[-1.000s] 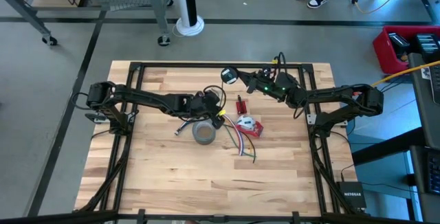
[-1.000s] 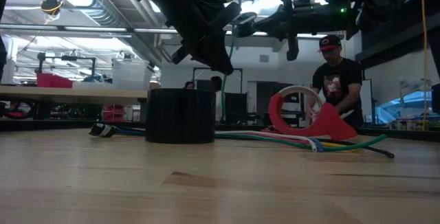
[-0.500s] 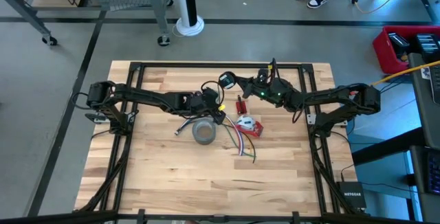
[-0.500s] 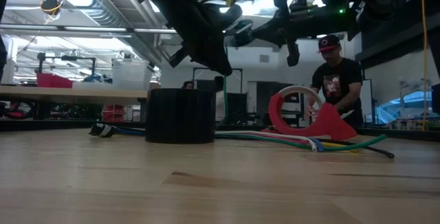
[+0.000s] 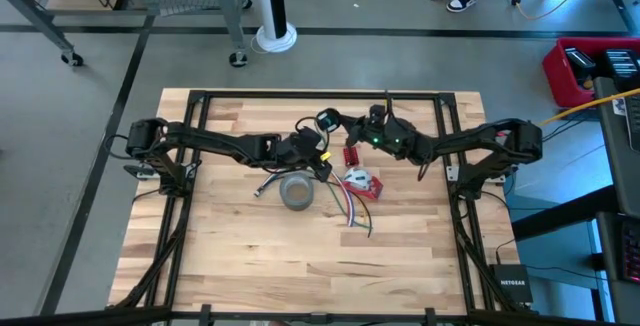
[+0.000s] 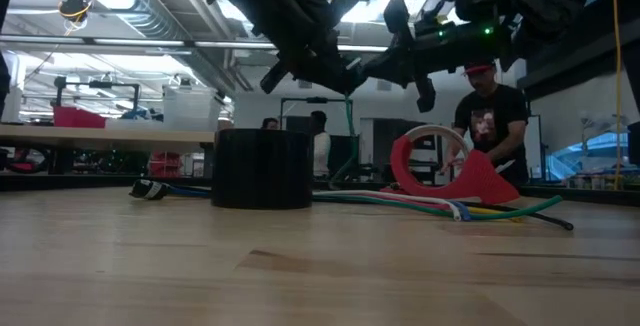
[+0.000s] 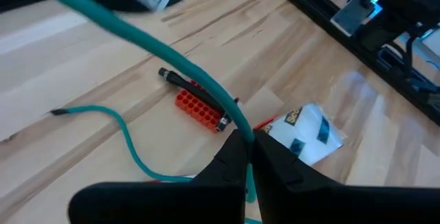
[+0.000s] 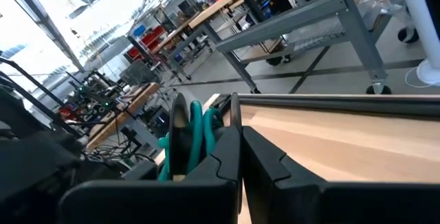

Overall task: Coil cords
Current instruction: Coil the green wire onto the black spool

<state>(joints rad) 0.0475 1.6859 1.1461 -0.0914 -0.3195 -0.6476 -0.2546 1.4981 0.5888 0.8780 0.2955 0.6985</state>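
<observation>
Left tool (image 5: 318, 156): above the middle of the table (image 5: 220, 256), fingers closed on the green cord (image 7: 172, 52); the cord passes between the fingertips (image 7: 237, 148) and runs on upward.
Right tool (image 5: 340, 121): raised just beside the left tool, toward the far edge; its fingers are shut, and green loops (image 8: 199, 131) of the cord sit close against them.
Cord position: held in the air between the two tools, not lying flat.
Grey tape roll (image 5: 296, 192): on the table, just in front of the left tool.
Red block (image 5: 351, 154): near the right tool, on the table.
Loose coloured cords (image 5: 345, 206): beside the tape roll, flat on the wood.
</observation>
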